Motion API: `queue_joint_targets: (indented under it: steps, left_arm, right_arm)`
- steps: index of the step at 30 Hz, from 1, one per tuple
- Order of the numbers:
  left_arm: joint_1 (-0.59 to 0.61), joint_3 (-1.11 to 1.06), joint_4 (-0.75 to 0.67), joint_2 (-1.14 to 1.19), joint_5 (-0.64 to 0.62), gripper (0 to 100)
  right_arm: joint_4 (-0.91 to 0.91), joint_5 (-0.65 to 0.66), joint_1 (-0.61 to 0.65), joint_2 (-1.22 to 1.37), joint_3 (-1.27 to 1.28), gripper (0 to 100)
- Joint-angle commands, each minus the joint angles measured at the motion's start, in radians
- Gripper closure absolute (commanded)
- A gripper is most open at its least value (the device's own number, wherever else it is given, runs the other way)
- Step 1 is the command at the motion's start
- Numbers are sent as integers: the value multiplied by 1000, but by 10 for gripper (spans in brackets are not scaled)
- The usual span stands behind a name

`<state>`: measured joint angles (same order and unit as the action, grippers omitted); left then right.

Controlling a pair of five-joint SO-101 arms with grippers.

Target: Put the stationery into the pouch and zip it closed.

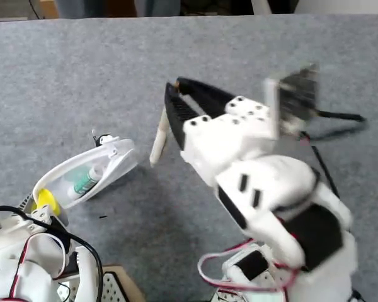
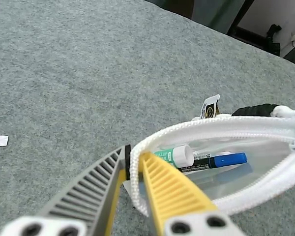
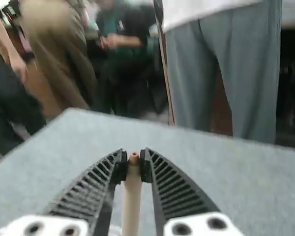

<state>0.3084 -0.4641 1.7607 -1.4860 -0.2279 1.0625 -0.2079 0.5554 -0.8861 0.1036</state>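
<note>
Grey felt covers the bench [image 1: 82, 69], with both arms standing at its near edge. The left gripper [image 2: 132, 157], one jaw yellow and one grey, is clenched on the rim of the white zip pouch [image 2: 226, 125]; the yellow jaw sits inside the opening and the grey one outside. The pouch is held upright close to the bench's near left corner, its mouth gaping and its zip undone. Inside it lie a green stick with a white cap [image 2: 174, 155] and, just beside that, a black pen with a blue cap [image 2: 221, 161]. A small printed tag [image 2: 211, 106] and a black strap [image 2: 258, 109] stick out at the pouch's far end. A tiny white scrap [image 2: 2, 140] lies on the felt, well apart from the pouch.

The right gripper [image 3: 132, 164], with black ribbed jaws, grasps a beige pencil [image 3: 132, 196] near its upper end. Over the middle of the bench, this pencil hangs slightly tilted below the gripper, its lower end well above the felt and apart from the pouch.
</note>
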Motion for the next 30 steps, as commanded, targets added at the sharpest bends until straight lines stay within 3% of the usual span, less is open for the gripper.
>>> queue_joint_targets:
  steps: [1,11,22,30]
  left_arm:
    - [-2,18,0,3,3,971]
    - [-2,16,0,8,3,972]
    - [-2,7,0,8,3,972]
    - [-2,7,0,3,3,972]
  right_arm:
    - [-8,8,29,-15,-156,986]
    - [-8,-37,44,-5,-400,986]
    - [32,-35,400,170,-450,986]
    - [29,-28,462,300,-449,986]
